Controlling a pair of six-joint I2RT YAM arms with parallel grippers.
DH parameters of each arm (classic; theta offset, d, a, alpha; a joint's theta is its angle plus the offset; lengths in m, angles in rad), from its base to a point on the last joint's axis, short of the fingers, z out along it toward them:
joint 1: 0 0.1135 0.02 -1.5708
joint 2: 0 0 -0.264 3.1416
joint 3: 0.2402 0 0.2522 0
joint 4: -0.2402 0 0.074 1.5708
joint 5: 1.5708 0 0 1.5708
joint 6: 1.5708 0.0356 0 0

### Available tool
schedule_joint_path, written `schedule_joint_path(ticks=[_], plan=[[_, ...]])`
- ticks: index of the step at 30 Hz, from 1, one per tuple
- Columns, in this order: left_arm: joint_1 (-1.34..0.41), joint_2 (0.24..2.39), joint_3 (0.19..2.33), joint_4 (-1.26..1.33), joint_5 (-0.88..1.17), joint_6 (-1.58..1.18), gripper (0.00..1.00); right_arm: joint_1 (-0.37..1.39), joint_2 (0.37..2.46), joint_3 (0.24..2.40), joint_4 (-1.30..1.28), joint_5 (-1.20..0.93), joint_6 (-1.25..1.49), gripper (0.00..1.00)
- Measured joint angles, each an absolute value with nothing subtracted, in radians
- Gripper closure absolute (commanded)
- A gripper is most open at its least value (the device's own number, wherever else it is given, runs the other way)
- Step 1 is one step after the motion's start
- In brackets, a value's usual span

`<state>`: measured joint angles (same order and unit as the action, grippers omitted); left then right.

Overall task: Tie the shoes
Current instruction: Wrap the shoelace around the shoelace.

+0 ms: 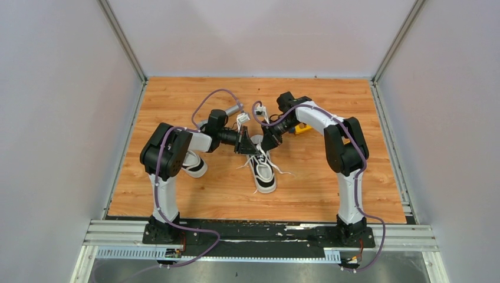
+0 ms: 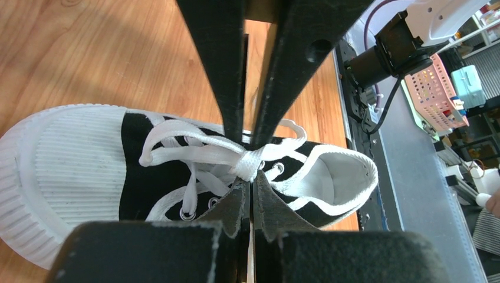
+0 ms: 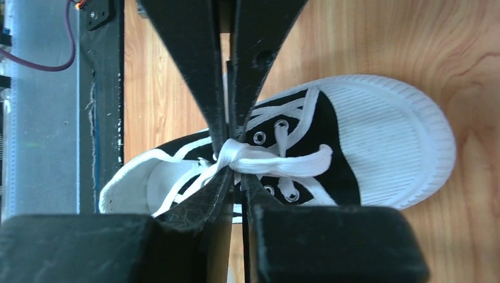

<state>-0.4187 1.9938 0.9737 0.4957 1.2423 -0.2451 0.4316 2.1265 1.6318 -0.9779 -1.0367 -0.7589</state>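
my left gripper (image 2: 252, 184) and right gripper (image 3: 237, 180) are both pinched tight on the white lace (image 2: 194, 152) of the black-and-white canvas sneaker (image 2: 76, 159). the crossing shows at the jaw tips.

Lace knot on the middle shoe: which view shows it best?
Left wrist: the knot sits centred and sharp, pinched by shut jaws. Right wrist shows it partly covered by its jaws; the top view hides it behind the jaws.

Bright, even light, soft shadows; wrist views blur up close.
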Motion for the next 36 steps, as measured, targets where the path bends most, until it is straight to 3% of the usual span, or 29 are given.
schedule_joint_path(ticks=[5, 9, 11, 18, 36], plan=[[-0.418, 1.994, 0.974, 0.471, 1.243, -0.213, 1.00, 0.435, 2.127, 1.621, -0.929, -1.023, -0.722, 0.95], [-0.418, 1.994, 0.974, 0.441, 1.240, -0.195, 1.00, 0.437, 2.126, 1.600, -0.902, -1.022, -0.701, 0.84], [-0.418, 1.994, 0.974, 0.433, 1.239, -0.191, 1.00, 0.438, 2.125, 1.592, -0.889, -1.021, -0.695, 0.83], [-0.418, 1.994, 0.974, 0.411, 1.229, -0.177, 1.00, 0.450, 2.112, 1.573, -0.856, -0.993, -0.646, 1.00], [-0.420, 1.957, 1.022, 0.205, 1.162, -0.091, 1.00, 0.413, 1.929, 1.417, -0.685, -0.828, -0.510, 1.00]])
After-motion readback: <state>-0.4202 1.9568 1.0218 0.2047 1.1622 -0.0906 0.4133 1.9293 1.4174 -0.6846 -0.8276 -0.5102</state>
